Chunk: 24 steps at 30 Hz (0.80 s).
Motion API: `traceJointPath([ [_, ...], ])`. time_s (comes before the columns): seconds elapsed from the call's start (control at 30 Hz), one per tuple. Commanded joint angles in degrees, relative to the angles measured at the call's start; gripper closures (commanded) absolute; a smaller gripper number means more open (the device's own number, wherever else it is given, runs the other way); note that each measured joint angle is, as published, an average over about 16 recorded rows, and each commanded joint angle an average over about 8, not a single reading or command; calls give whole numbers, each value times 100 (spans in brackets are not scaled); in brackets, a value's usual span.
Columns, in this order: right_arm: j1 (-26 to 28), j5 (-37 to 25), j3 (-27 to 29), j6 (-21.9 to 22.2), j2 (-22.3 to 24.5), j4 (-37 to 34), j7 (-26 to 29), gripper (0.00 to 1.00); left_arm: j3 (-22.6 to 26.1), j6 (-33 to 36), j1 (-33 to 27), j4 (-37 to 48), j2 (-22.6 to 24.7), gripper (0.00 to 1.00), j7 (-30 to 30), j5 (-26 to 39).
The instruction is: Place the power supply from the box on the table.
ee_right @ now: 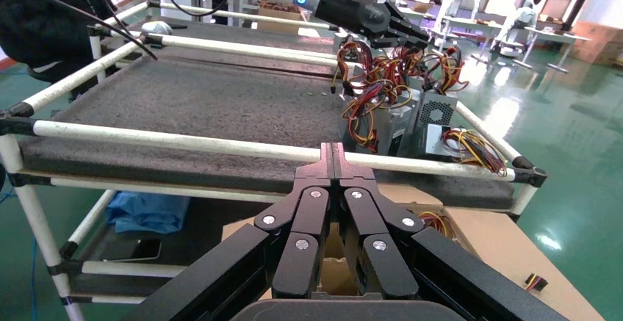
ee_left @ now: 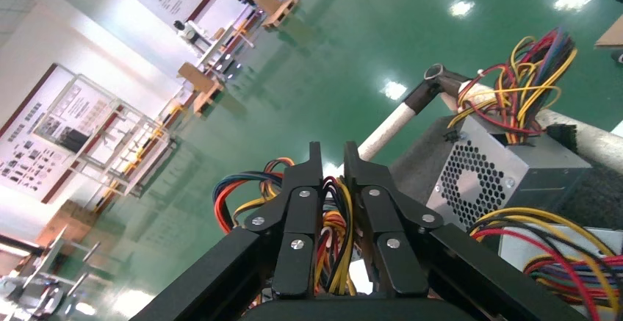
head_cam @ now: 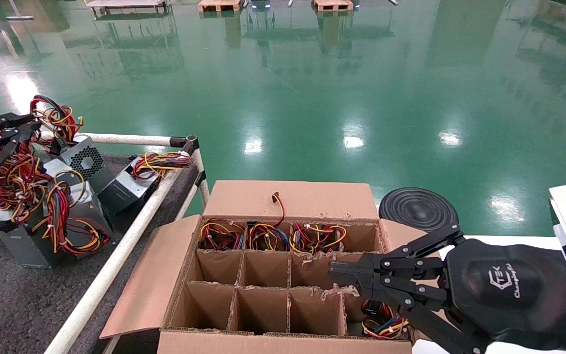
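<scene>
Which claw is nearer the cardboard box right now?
Right. The right claw hangs over the box; the left claw is off over the table.

Bright overhead glare on glossy floor (head_cam: 352,140), perhaps overexposed.

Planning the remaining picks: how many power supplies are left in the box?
4 power supplies: three in the box's far row, side by side from its left end; one in the near right cell, beneath the right tool. That tool may hide another.

Grey power supplies (head_cam: 84,160) trailing red, yellow, black wires are resting on dark speckled table (head_cam: 3,305) beside brown box (head_cam: 263,290), seemingly plain.
</scene>
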Motion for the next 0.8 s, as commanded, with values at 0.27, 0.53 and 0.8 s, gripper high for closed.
traceJointPath([
  [0.27,0,0,0,0,0,0,0,100,54,39,-6,-176,-133,0,-77,52],
  [0.53,0,0,0,0,0,0,0,100,97,40,15,-346,-300,0,-150,92],
  [0.8,0,0,0,0,0,0,0,100,125,-59,55,-537,-433,0,-231,117],
])
